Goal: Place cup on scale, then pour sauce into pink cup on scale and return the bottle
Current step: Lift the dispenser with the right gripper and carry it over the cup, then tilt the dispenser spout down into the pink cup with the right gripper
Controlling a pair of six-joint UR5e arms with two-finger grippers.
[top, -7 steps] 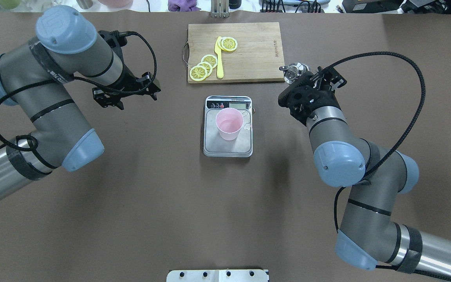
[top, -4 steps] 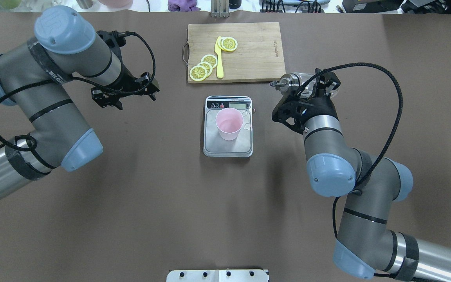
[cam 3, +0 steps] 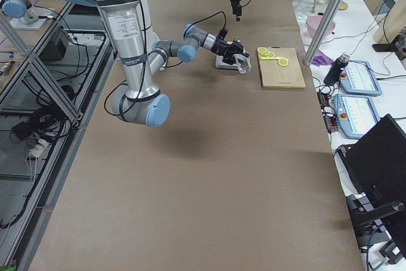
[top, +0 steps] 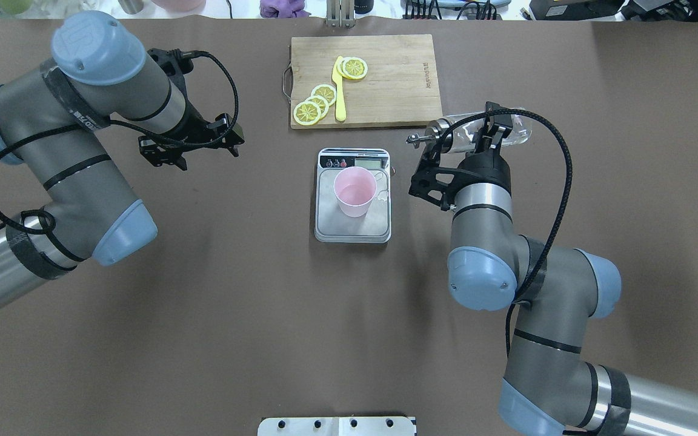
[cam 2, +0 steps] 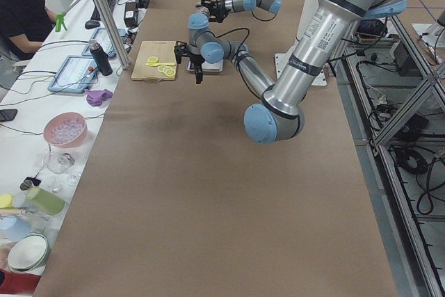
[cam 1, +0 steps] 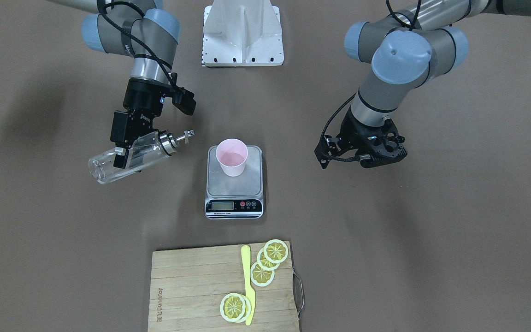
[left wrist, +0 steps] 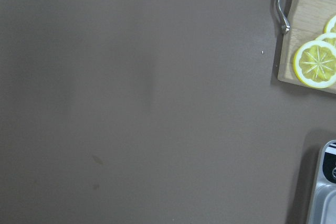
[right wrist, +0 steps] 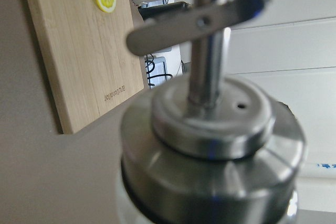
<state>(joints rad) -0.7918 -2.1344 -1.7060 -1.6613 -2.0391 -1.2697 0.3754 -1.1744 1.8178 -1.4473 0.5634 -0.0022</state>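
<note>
The pink cup (top: 355, 191) stands upright on the scale (top: 349, 229), also in the front view, cup (cam 1: 232, 157) on scale (cam 1: 234, 186). My right gripper (top: 487, 134) is shut on the clear glass bottle (top: 509, 134), held in the air right of the scale. The bottle (cam 1: 143, 152) lies almost level, silver spout (cam 1: 187, 134) pointing at the cup and short of its rim. The right wrist view shows the cap (right wrist: 210, 145) close up. No sauce shows in the bottle or cup. My left gripper (top: 188, 144) is open and empty left of the scale.
A wooden cutting board (top: 391, 79) with lemon slices (top: 315, 103) and a yellow knife (top: 339, 91) lies behind the scale. Its corner (left wrist: 315, 3) and a lemon slice (left wrist: 315, 64) show in the left wrist view. The robot's base plate (top: 337, 426) is at the near edge.
My right arm has tipped the bottle nearly in place from a steeper tilt to almost level, spout toward the cup. My left arm has barely drifted.
</note>
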